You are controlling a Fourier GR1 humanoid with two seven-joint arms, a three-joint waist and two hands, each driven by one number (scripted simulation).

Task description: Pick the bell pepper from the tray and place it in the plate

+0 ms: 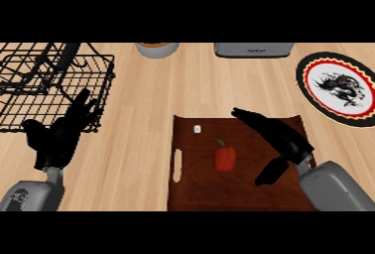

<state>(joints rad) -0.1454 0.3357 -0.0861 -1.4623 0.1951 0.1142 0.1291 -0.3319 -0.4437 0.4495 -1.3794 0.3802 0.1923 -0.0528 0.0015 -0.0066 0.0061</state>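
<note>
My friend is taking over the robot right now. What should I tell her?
Right hand: open, above the tray's right side, beside the bell pepper and not holding it.
Left hand: open, resting at the left by the wire rack.
Bell pepper: lying in the middle of the tray.
Plate: at the far right, nothing on it.
Done: nothing picked up yet.
Left: grab the pepper, carry it to the plate, set it down.
</note>
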